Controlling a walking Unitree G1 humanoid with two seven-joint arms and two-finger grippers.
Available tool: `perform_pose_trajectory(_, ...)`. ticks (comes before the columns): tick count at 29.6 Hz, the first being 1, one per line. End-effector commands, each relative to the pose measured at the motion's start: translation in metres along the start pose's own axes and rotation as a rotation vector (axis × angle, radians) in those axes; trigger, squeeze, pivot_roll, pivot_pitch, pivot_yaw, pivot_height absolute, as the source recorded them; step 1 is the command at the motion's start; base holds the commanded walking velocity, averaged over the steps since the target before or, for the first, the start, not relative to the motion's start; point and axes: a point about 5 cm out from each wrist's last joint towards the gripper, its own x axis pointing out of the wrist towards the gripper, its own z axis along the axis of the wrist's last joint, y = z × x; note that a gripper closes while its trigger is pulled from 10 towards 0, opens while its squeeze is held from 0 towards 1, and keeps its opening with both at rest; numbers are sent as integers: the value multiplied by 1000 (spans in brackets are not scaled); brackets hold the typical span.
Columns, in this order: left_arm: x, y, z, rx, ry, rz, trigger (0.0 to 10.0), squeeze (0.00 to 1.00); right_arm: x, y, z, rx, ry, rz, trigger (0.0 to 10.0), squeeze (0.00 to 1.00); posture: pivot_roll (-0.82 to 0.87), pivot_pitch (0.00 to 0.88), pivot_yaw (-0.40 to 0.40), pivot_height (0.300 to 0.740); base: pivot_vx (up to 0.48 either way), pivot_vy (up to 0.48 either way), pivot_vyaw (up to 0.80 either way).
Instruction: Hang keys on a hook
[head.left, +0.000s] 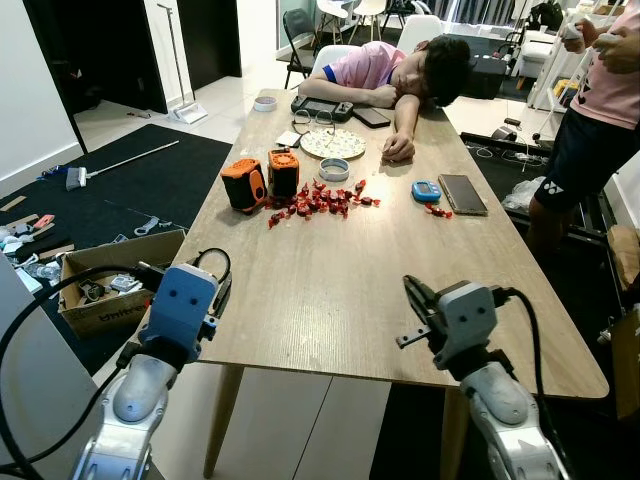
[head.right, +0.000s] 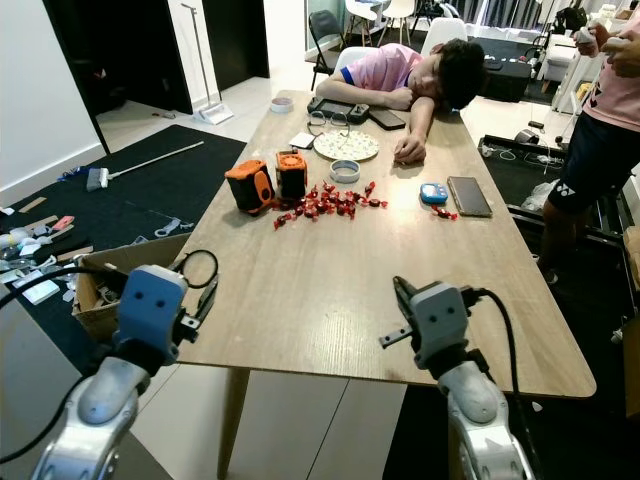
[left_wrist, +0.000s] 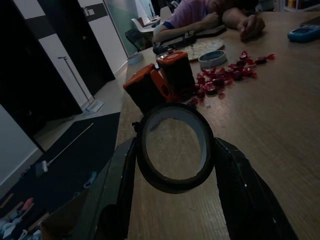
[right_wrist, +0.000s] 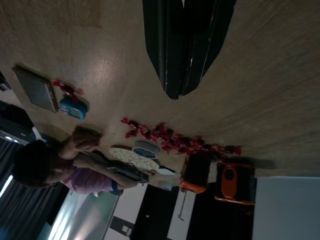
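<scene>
Fingers of the left gripper (left_wrist: 175, 165) clamp a black ring (left_wrist: 174, 147) at lower centre of frame; right gripper (right_wrist: 181, 87) fingers are pressed together, empty. Keys and hook cannot be identified. Risk: carrying the wrong object, or striking the table (head.left: 330, 290) edge.

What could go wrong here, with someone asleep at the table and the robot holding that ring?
The left tool holds a tape roll, not keys, and I see no hook, so it may have the wrong item. The person rests an arm on the table; reaching far forward could bump them or scatter the red candies.
</scene>
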Motion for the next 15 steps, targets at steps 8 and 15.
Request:
perform_pose_trajectory(8,-20,-9,-10,-4,55,-78,10000,0,-10,18,-2,56,19,41,10000,0,123,106,1,740,0,0,0)
perform_pose_trajectory(15,-41,-14,-27,-2,124,-15,10000,0,-16,26,-7,81,41,43,10000,0,131,109,-4,740,0,0,0)
